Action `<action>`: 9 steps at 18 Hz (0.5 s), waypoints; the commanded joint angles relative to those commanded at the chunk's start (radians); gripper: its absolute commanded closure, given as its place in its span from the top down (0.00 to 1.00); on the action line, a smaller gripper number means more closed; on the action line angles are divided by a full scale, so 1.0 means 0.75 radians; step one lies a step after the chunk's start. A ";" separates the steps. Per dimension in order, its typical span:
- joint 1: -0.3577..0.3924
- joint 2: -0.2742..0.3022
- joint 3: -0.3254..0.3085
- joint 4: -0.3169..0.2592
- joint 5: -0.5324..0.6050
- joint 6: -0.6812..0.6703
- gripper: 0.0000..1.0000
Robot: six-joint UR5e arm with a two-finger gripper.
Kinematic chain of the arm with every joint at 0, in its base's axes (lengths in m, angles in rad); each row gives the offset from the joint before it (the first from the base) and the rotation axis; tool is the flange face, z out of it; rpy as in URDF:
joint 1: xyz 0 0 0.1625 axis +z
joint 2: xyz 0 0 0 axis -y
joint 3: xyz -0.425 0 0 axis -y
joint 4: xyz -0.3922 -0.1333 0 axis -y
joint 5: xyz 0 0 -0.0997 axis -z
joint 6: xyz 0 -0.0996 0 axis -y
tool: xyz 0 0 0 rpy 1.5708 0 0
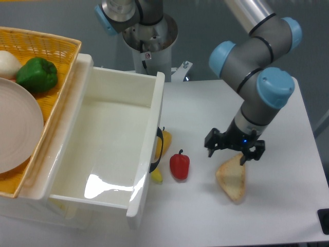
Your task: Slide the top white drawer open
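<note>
Camera view from above shows the white counter [277, 206] first, with the cabinet at its left edge. The top white drawer [110, 149] stands pulled far out toward the counter's middle, and its glossy inside is bare and reflects the light. Its front panel faces right, and the curved black handle [157, 153] on this panel is free, with nothing touching it.

The robot arm [257, 77], grey with blue caps, comes in from the top edge and bends down over the right half of the counter. Its pincer [235, 153] is well apart from the drawer. The two black fingers are spread and hold nothing; they hang over the upper end of the bread slice [232, 178], and I cannot tell if they touch it.

On top of the cabinet, at the left edge, is the yellow wicker basket [51, 46] with a pale plate [15, 128], a green pepper [37, 74] and a white round thing [7, 63].

Between the drawer front and the bread lies a small red pepper [179, 165]. A yellow piece [165, 141] lies just beside the handle.
</note>
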 joint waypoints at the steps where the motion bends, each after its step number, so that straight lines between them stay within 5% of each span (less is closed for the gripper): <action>1: 0.008 0.000 0.000 0.000 0.033 0.072 1.00; 5: 0.033 -0.020 0.002 0.037 0.135 0.344 1.00; 9: 0.049 -0.043 0.031 0.039 0.139 0.400 1.00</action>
